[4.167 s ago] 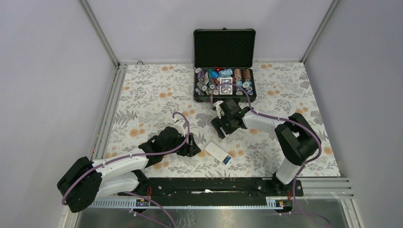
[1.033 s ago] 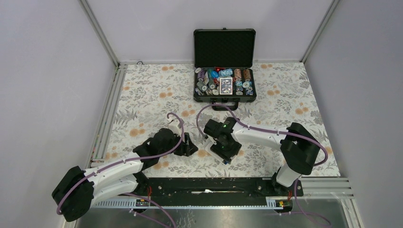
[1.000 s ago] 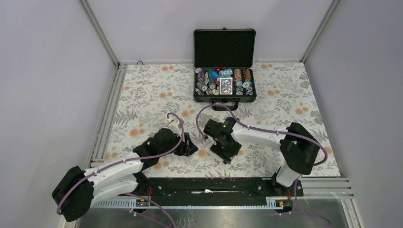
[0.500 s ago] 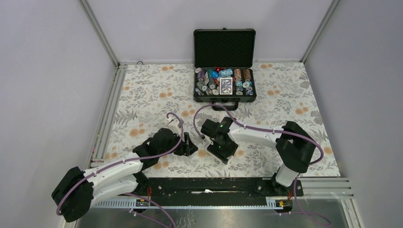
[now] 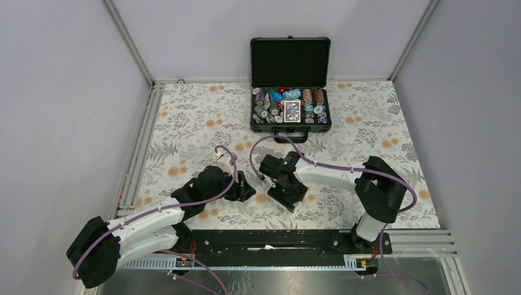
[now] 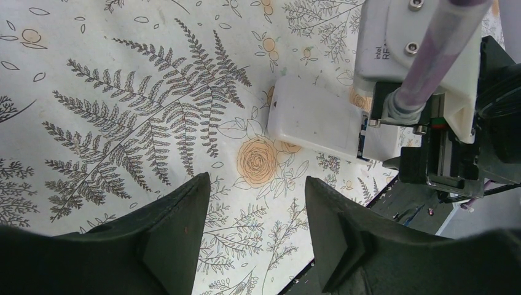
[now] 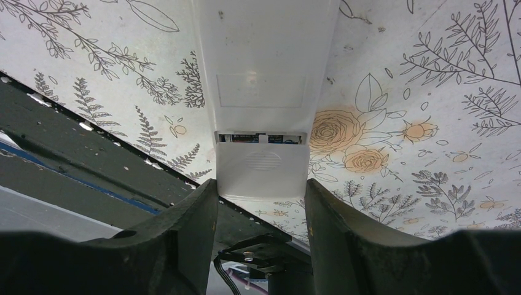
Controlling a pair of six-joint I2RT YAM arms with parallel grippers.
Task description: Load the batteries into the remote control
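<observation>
The batteries (image 7: 261, 139) appear seated under the nearly shut cover (image 7: 261, 175) of the remote control (image 7: 261, 74). My right gripper (image 7: 259, 184) straddles that end, grip uncertain; my left gripper (image 6: 257, 184) hangs spread, empty. Cover closure remains.

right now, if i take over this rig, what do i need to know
Left gripper: open, empty, low over the table beside the remote.
Right gripper: closed on the remote's cover end, by the look of it.
Remote lies back up on the table; the batteries show through a gap at the cover, so they are in.
Left to do: slide the cover shut.
</observation>
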